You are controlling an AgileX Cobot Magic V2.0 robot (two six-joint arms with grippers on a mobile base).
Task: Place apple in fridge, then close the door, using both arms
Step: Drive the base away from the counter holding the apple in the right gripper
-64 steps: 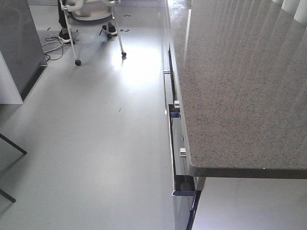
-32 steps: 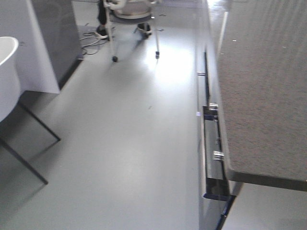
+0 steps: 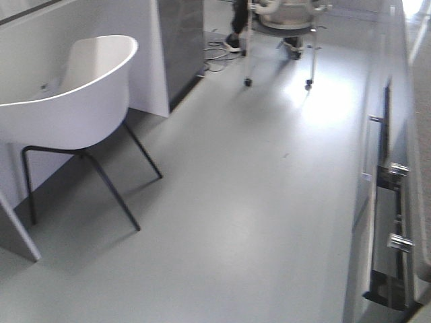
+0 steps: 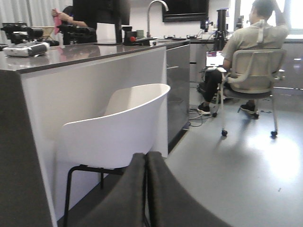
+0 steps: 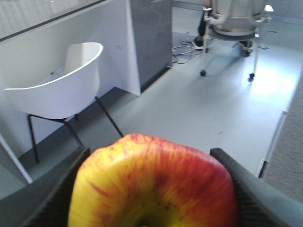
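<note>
Red-yellow apple (image 5: 154, 182) clamped btwn R jaws; L jaws pressed together.

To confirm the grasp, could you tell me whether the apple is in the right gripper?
In: the right gripper has a finger against each side of the apple.

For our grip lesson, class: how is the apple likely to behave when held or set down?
The apple looks round, so it would probably roll if set down. Its skin seems smooth, so it might slip, though the right pincer grips it from both sides. It shows no dents, so likely firm.
</note>
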